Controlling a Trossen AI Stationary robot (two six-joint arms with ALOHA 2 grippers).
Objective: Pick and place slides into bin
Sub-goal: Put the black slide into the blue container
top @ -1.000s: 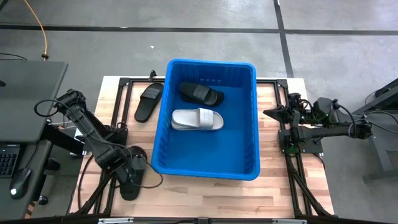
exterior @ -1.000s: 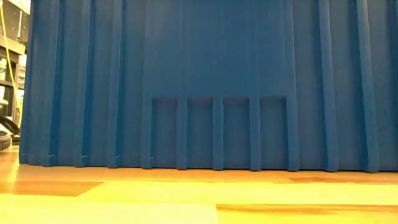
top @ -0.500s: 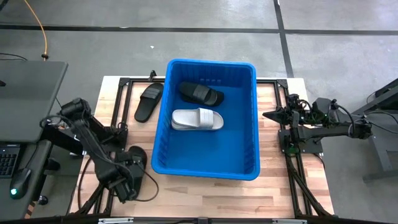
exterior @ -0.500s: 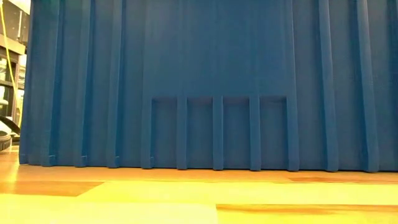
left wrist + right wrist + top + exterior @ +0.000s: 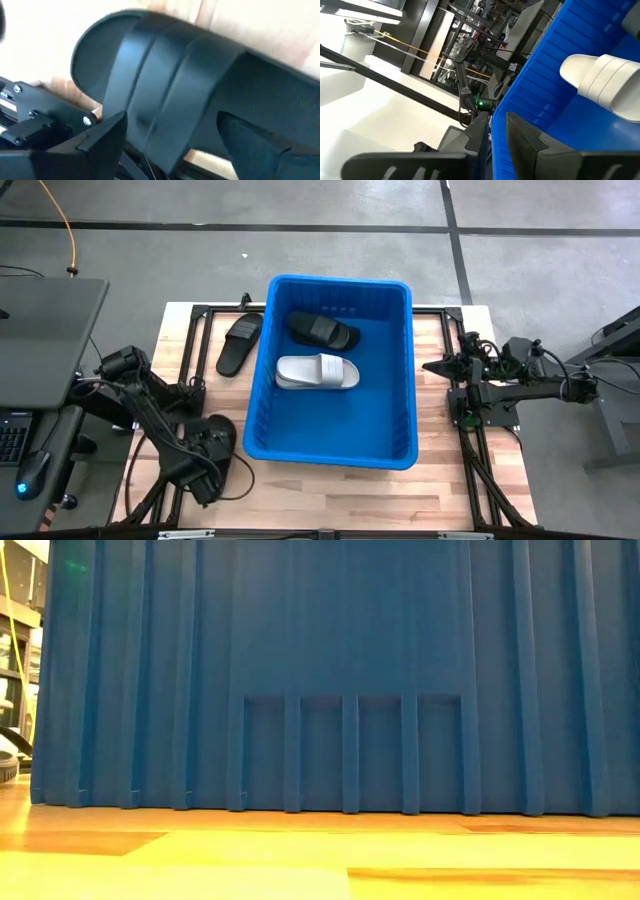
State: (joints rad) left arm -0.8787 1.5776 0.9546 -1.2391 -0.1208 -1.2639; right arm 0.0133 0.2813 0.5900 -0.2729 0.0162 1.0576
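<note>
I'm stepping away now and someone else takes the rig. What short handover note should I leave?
Left end effector: open, low over a black slide at the table's near left, not yet gripped.
Right end effector: shut, empty, waiting beside the bin's right wall.
Done: one black slide and one white slide lie in the blue bin.
Left: the slide under the left end effector, and another black slide on the table left of the bin.

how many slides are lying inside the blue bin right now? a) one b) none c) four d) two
d: the high view shows just a black slide and a white slide on the floor of the blue bin; another black slide lies on the table outside it.
</note>
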